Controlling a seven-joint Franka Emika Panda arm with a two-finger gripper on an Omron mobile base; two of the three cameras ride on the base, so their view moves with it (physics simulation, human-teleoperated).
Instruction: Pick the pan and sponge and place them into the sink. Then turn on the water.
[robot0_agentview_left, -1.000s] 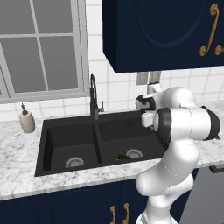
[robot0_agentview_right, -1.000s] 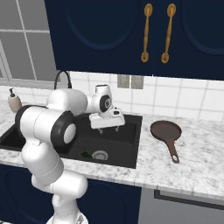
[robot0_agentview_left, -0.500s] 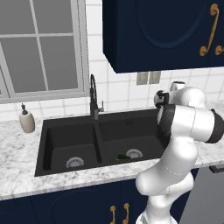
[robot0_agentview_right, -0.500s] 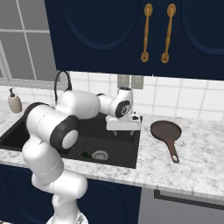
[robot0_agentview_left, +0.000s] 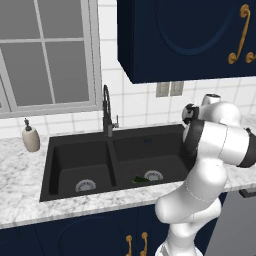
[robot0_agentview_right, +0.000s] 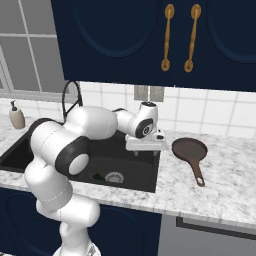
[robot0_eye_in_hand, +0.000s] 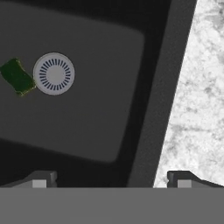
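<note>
Marble worktop (robot0_agentview_right: 225, 180) carries the pan (robot0_agentview_right: 190, 149) — right of the sink (robot0_agentview_right: 132, 177), handle toward the front edge. Beside the right basin's drain (robot0_eye_in_hand: 54, 74) lies the sponge (robot0_eye_in_hand: 17, 77). Over the sink's right rim hangs the gripper (robot0_eye_in_hand: 111, 179), fingers (robot0_eye_in_hand: 40, 179) spread — empty.

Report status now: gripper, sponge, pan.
Gripper open, empty, over the sink's right rim. Sponge already in the right basin beside the drain. Pan on the counter, untouched. Nothing in the way.
</note>
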